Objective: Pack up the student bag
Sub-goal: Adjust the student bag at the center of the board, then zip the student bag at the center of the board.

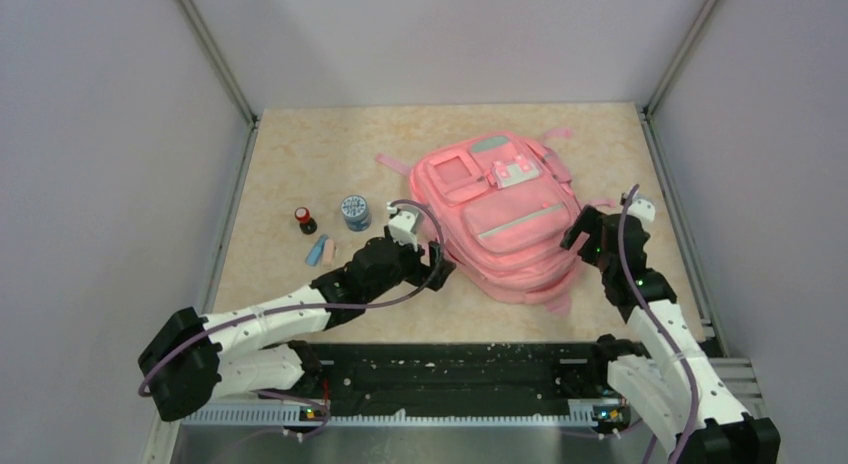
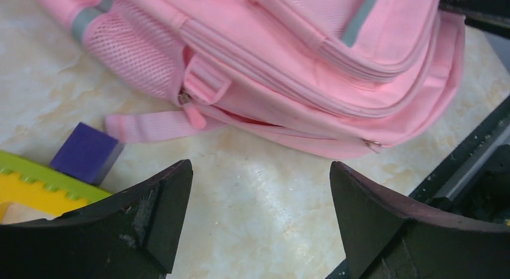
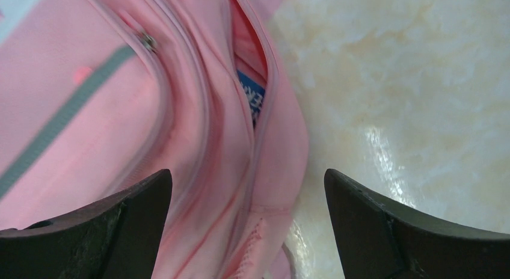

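The pink student bag (image 1: 500,214) lies flat on the table, front pockets up. My left gripper (image 1: 437,260) is open and empty, just off the bag's near left edge. In the left wrist view the bag (image 2: 301,62) fills the top, and bare table lies between the open fingers of my left gripper (image 2: 260,195). My right gripper (image 1: 578,236) is open and empty at the bag's right side. In the right wrist view my right gripper (image 3: 248,201) straddles the bag's edge (image 3: 150,110). A zip gap there shows a blue printed item (image 3: 252,97) inside.
Left of the bag stand a small red-capped bottle (image 1: 304,220) and a blue-lidded jar (image 1: 355,212), with a blue and a pink stick (image 1: 320,250) beside them. The left wrist view shows a purple block (image 2: 87,153) and a green and yellow piece (image 2: 36,186). Walls enclose the table.
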